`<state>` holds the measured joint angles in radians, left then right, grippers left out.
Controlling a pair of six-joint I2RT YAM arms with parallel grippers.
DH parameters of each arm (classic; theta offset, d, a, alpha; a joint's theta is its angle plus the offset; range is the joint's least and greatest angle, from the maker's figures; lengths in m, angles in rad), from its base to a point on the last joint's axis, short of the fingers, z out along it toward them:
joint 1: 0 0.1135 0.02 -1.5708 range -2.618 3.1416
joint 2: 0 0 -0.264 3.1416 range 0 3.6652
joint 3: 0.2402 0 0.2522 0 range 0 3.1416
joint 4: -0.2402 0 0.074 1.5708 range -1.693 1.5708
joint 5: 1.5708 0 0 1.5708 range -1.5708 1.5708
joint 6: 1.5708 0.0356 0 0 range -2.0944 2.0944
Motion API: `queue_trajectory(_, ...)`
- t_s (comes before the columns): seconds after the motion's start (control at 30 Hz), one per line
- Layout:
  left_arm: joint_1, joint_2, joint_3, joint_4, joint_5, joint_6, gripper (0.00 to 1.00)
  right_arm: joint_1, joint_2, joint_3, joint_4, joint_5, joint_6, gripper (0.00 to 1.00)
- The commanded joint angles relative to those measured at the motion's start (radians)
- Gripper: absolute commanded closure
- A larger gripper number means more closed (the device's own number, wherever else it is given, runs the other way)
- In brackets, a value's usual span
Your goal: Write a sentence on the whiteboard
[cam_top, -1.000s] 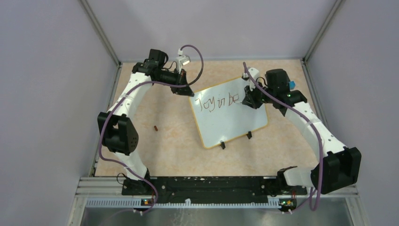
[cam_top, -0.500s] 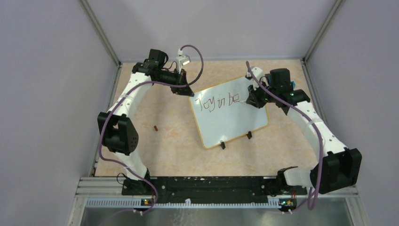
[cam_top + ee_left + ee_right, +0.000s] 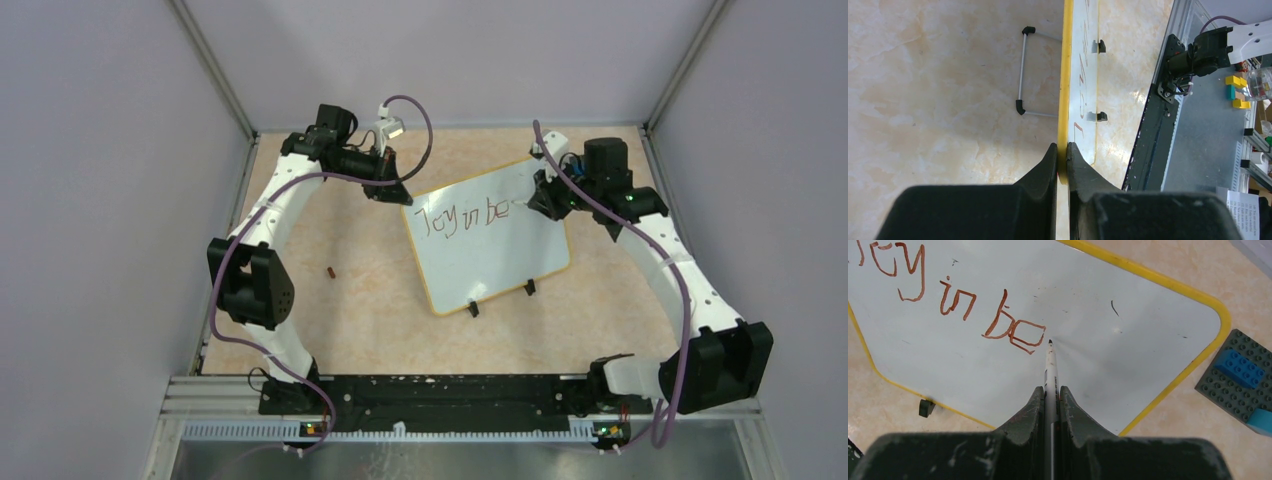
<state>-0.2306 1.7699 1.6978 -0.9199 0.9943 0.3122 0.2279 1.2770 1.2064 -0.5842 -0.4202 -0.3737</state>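
Note:
The whiteboard [image 3: 495, 255] lies tilted mid-table, white with a yellow rim; it also shows in the right wrist view [image 3: 1128, 340] and edge-on in the left wrist view [image 3: 1066, 100]. The sentence [image 3: 465, 216] reads "Joy in be" in reddish-brown, also in the right wrist view [image 3: 963, 300]. My left gripper [image 3: 400, 196] is shut on the board's upper-left rim [image 3: 1064, 160]. My right gripper [image 3: 535, 203] is shut on a white marker [image 3: 1050, 375]; its tip sits just right of the "e", close to the board.
A dark studded plate with blue bricks [image 3: 1238, 380] lies right of the board. A small brown piece [image 3: 331, 271] lies on the table to the left. Two black clip feet [image 3: 474, 309] hold the board's near edge. A wire stand [image 3: 1023, 75] shows behind the board.
My right gripper has moved a little up and to the right, with the marker in it. The left gripper and the board have not moved.

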Motion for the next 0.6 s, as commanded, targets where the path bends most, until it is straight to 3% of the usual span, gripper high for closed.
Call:
queue_trajectory(0.0, -0.004, -0.013, -0.001, 0.028, 0.004, 0.015, 1.0, -0.008, 0.005, 0.044, 0.031, -0.021, 0.01, 1.0)
queue_trajectory(0.57, -0.004, -0.007, 0.001, 0.03, 0.0, 0.013, 1.0, -0.018, 0.018, 0.036, 0.051, 0.008, 0.004, 1.0)
